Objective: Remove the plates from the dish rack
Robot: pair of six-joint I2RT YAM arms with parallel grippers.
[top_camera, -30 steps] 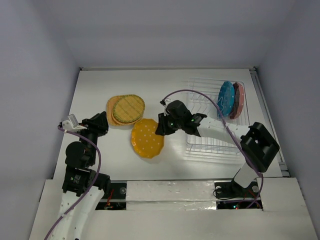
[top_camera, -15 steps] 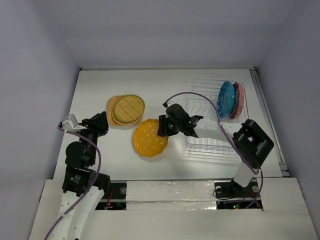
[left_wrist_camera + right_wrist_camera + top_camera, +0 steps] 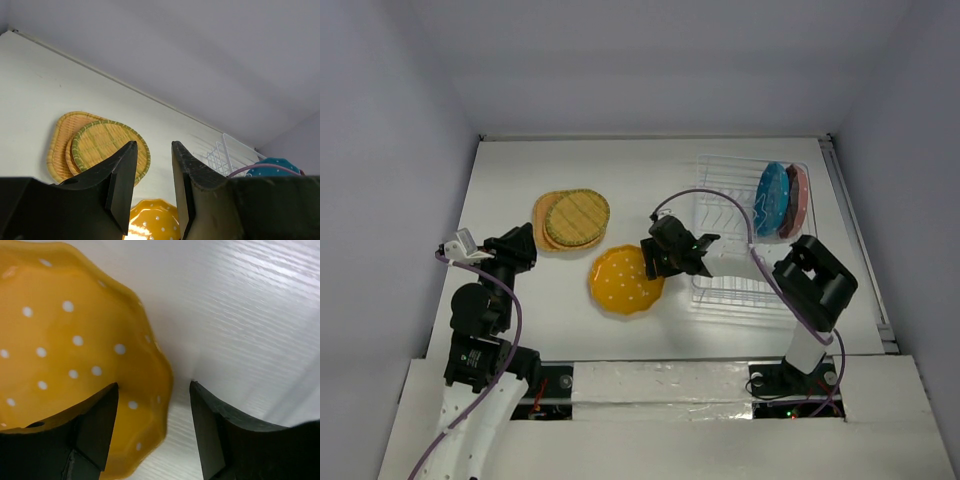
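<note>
The dotted yellow-orange plate lies on the white table in front of the woven plates. My right gripper is low at its right edge and open. In the right wrist view the plate's scalloped rim sits between the spread jaws of the gripper, with one finger over the plate and the other over bare table. The yellowish round woven plate lies on the orange-tan woven one. The blue plate and the pink plate stand in the clear dish rack. My left gripper is open and empty.
The rack stands at the table's right side beside a rail. A purple cable arcs from the right arm over the rack. Grey walls close in the back and both sides. The left wrist view shows the woven plates and the rack's corner.
My right gripper has pulled back toward the right and the near side. The dotted yellow-orange plate has shifted the same way with it and now lies flatter. The left arm has not moved.
</note>
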